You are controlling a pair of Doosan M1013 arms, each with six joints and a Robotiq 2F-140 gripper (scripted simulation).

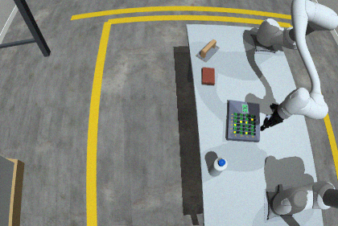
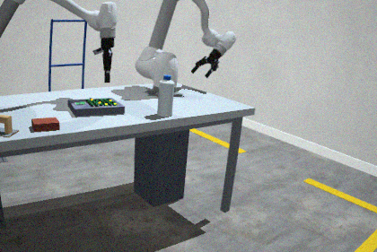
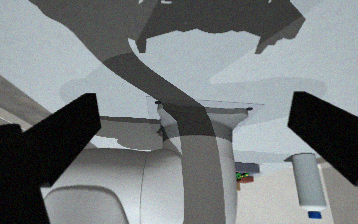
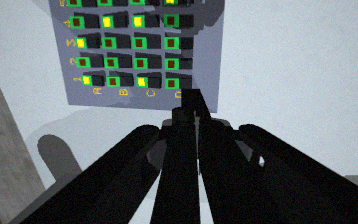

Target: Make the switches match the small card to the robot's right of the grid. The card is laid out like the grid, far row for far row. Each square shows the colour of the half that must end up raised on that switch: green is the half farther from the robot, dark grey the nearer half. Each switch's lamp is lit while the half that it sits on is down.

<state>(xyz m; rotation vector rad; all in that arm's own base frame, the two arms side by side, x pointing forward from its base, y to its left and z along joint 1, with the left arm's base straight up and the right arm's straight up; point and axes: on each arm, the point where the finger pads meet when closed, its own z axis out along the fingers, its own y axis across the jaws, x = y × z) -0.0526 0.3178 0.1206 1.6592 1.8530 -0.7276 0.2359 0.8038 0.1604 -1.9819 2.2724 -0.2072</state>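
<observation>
The switch panel [image 1: 234, 105] [image 2: 100, 110] [image 4: 208, 65] lies on the table. The card [image 1: 245, 108] [image 2: 80, 103] lies beside its grid; its squares are too small to read. The right wrist view shows columns A to D and rows 1 to 5, row 5 cut off. Lamps A1 [image 4: 87, 80], C1 [image 4: 141, 81], A3 [image 4: 81, 43], B4 [image 4: 107, 21], C4 [image 4: 138, 21] and D5 [image 4: 170, 1] are lit; the other visible lamps are dark. My right gripper [image 1: 263, 129] [image 2: 107, 81] [image 4: 190, 103] is shut and empty, above the panel's robot-side edge near D1. My left gripper [image 2: 201, 73] [image 3: 194, 110] is open, away from the panel.
A white bottle [image 1: 218, 166] [image 2: 165, 99] [image 3: 308, 181] with a blue cap stands on the robot's left of the panel. A red block [image 1: 208, 76] [image 2: 45, 124] and a wooden-handled trowel [image 1: 208, 48] [image 2: 6, 124] lie on the panel's other side, toward the table's far edge.
</observation>
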